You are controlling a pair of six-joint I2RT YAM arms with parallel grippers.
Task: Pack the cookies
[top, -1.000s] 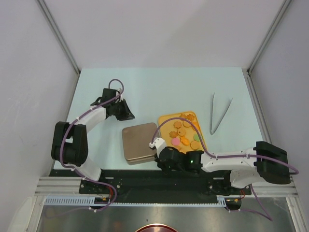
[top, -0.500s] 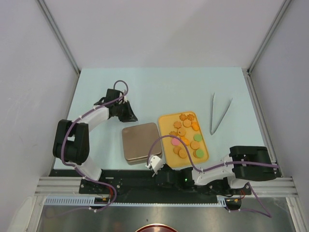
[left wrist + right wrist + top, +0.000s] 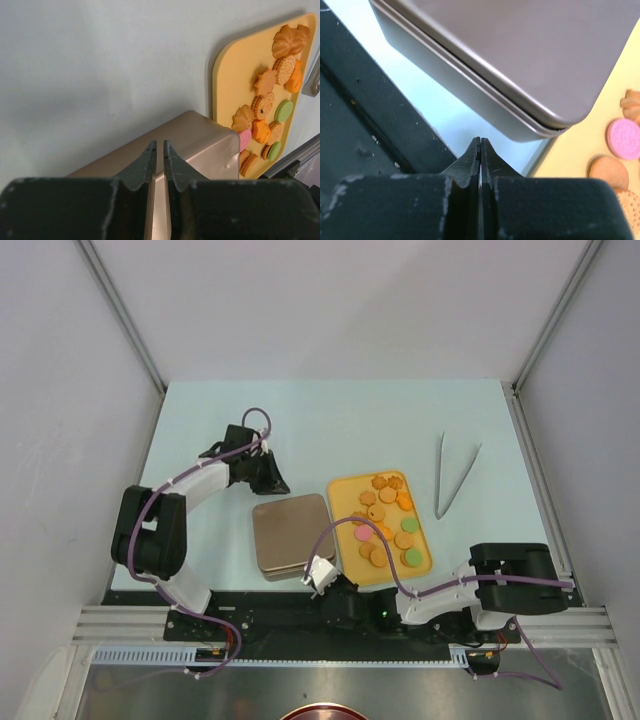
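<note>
Right gripper [image 3: 480, 142], one: jaws pressed fully together, nothing between them. It sits low at the near edge of the table, tips aimed at the near right corner of the tin and just short of it.

Left gripper [image 3: 160, 148], one: jaws all but closed, only a thin slit between the tips, nothing held. It hangs at the far edge of the tin, tips just beyond that edge.

Tin [image 3: 290, 535], one: brown, rounded-square, lid seated with a seam line round the side. It lies between the two grippers, just left of the tray.

Tray [image 3: 343, 494], one: orange-yellow, flat, its left edge right beside the tin.

Cookies [image 3: 386, 531], all on the tray, none in the tin: about fourteen by my count from above, though some touch and the total is uncertain. Two are green, one is pink nearest the tin, and the rest are orange-tan, several of them flower-edged.

Tweezers [image 3: 455, 475], one metal pair: lying on the table [image 3: 350, 420] right of the tray, apart from it.
</note>
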